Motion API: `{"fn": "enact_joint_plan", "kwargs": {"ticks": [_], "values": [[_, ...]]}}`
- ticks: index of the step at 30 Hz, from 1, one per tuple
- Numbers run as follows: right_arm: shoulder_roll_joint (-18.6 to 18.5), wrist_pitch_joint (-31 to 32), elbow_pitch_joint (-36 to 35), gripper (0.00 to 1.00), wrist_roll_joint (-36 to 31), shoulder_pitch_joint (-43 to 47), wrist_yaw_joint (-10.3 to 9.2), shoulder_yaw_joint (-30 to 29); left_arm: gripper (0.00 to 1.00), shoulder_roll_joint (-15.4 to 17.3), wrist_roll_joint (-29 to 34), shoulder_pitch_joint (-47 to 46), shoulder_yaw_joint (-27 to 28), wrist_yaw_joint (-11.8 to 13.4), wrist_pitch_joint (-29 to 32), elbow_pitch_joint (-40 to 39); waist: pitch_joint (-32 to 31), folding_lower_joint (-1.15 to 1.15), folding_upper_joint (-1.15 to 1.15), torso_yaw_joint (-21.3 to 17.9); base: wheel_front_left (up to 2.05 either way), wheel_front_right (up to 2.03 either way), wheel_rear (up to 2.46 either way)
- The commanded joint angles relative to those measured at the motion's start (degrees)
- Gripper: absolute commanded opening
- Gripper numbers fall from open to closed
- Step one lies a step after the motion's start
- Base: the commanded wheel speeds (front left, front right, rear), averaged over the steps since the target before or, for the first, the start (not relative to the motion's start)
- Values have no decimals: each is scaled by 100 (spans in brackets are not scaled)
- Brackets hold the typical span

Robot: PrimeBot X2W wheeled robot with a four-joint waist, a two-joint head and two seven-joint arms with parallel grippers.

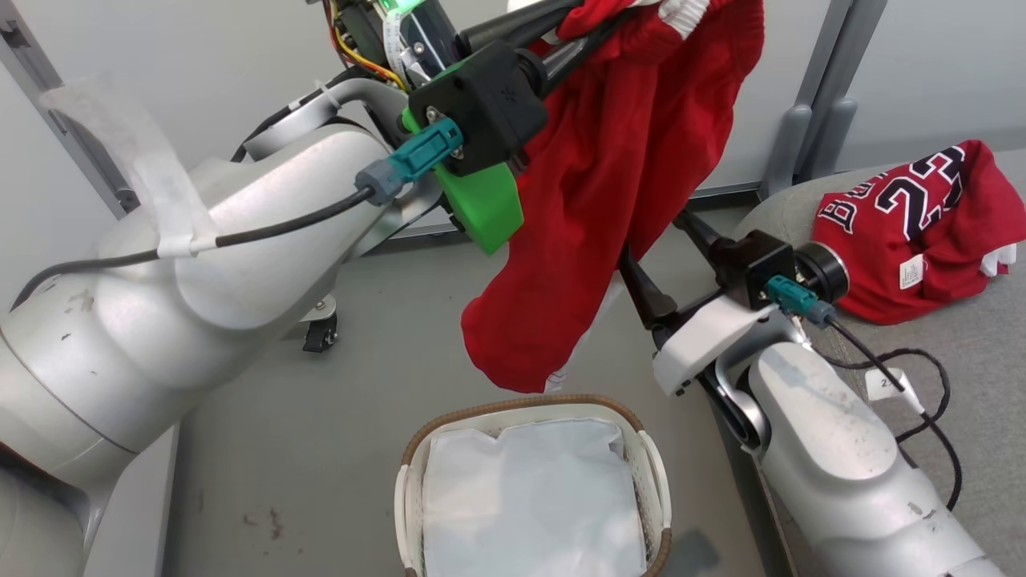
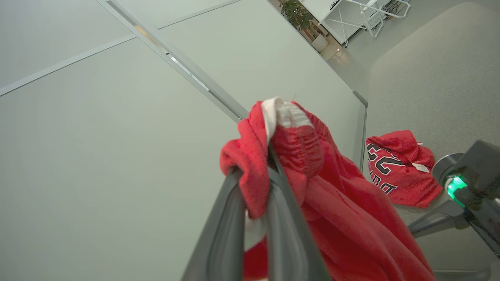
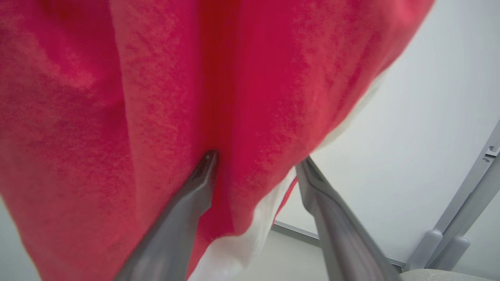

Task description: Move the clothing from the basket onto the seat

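Holding a pair of red shorts [image 1: 609, 200] aloft, clear of the basket [image 1: 513, 403].
Clamped tight at its bunched top in the left gripper [image 2: 254, 164]; flanked lower down by the right gripper [image 3: 258, 158], jaws spread wide with a hanging fold between them. With a jersey [image 1: 914, 232] crumpled on the grey seat [image 1: 986, 353] and a white liner [image 1: 529, 497] inside the basket.

The left hand [image 2: 253, 168] has its two dark grey fingers [image 2: 226, 234] pinched together on a red fabric garment with white ribbed trim [image 2: 343, 218]. The garment bunches over the fingertips and hangs down toward the lower right. Beyond it, a crumpled red jersey with a black-and-white number 23 [image 2: 398, 168] lies on the large grey fabric seat [image 2: 437, 78]. At the right edge is a dark arm part with a green light [image 2: 455, 186]. Pale wall panels [image 2: 97, 136] stand behind.
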Motion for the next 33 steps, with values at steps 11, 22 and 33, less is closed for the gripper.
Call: {"fn": "enact_joint_plan", "kwargs": {"ticks": [11, 22, 33], "values": [[-279, -9, 57, 12, 444, -459, -8, 518, 0, -25, -215, 223, -58, 5, 4, -79, -37, 0, 0, 69, 0, 0, 0], [-283, -9, 77, 0, 277, -437, -8, 292, 0, 37, -621, 888, 249, 5, 5, 246, 1, 0, 0, 83, 0, 0, 0], [-256, -10, -80, 0, -16, -347, -8, -400, 100, -268, -1175, 2375, 972, 4, 4, 567, 53, 0, 0, 105, 0, 0, 0]]}}
